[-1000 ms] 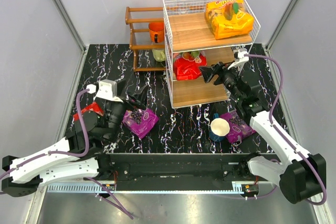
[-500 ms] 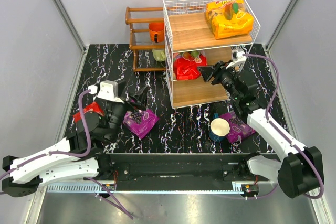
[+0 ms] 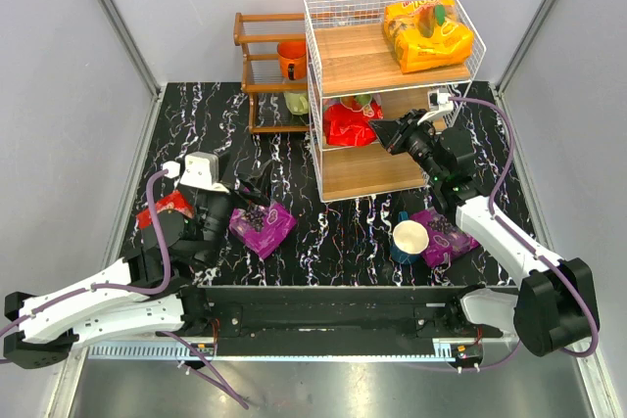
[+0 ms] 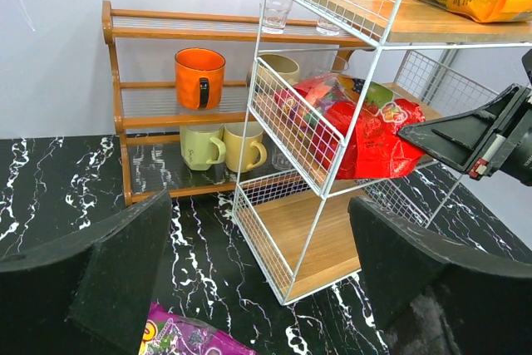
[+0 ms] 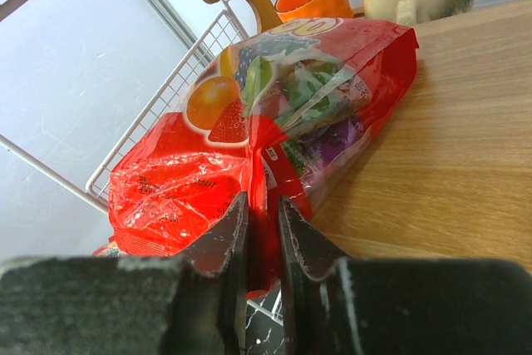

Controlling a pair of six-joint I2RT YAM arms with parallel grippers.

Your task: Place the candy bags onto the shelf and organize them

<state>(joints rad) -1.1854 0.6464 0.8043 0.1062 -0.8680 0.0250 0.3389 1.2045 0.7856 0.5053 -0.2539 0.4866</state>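
The shelf (image 3: pixel 353 58) stands at the back right. An orange-yellow candy bag (image 3: pixel 428 36) lies on its top tier. A red candy bag (image 3: pixel 351 126) lies on the middle tier, and my right gripper (image 3: pixel 385 132) reaches in from the right. In the right wrist view that gripper (image 5: pixel 260 214) pinches the near edge of the red bag (image 5: pixel 249 114). My left gripper (image 3: pixel 250 188) hangs open over the table, just behind a purple bag (image 3: pixel 263 227), whose corner (image 4: pixel 179 338) shows below the left wrist's fingers. Another purple bag (image 3: pixel 441 234) and a red bag (image 3: pixel 167 206) lie on the table.
A dark blue cup (image 3: pixel 409 240) stands on the table next to the right purple bag. A light brown wooden rack (image 3: pixel 260 75) holding mugs (image 4: pixel 199 77) stands left of the shelf. The shelf's bottom board (image 4: pixel 332 239) is bare.
My right gripper has pushed a little further into the middle tier and its fingers have come together on the red bag's edge. The left arm has hardly moved.
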